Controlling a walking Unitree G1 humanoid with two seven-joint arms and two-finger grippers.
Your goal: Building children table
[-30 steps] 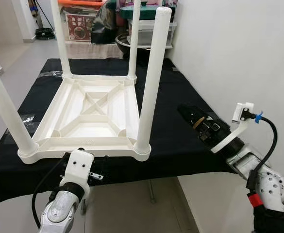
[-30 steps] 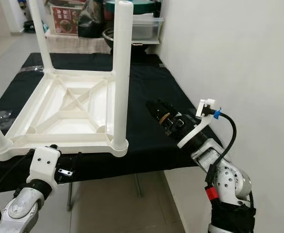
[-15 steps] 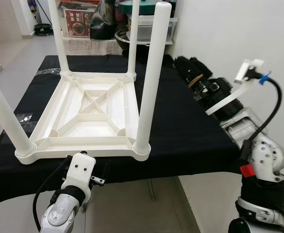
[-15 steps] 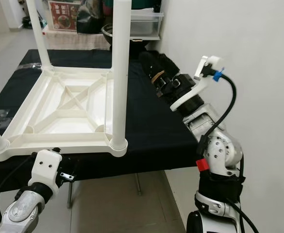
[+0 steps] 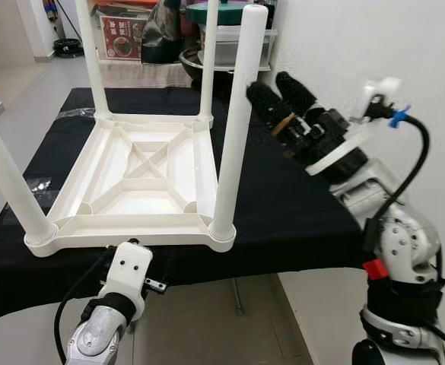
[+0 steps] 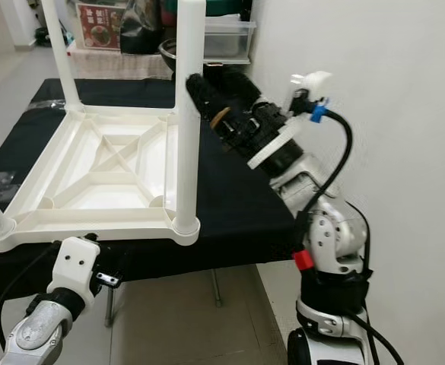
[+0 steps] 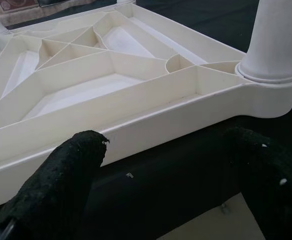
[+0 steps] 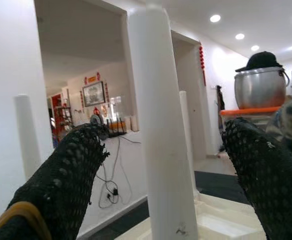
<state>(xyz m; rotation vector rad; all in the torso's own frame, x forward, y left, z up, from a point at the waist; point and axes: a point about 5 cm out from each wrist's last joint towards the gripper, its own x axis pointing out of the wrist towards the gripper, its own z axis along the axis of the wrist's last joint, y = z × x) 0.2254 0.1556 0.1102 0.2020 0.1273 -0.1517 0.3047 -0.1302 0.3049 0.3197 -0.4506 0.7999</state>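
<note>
Children's table lies upside down on the black-draped tabletop, its four legs pointing straight up, their long axes vertical. Right claw, spread wide, is level with the upper part of the near-right leg; it should straddle that leg squarely before closing. Left claw, also wide, hovers at the near rim, holding nothing.

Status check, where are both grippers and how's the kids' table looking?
Right gripper open, raised beside the near right leg, not touching. Left gripper open, low at the near edge of the upturned table. All four legs fitted. Nothing blocking.
</note>
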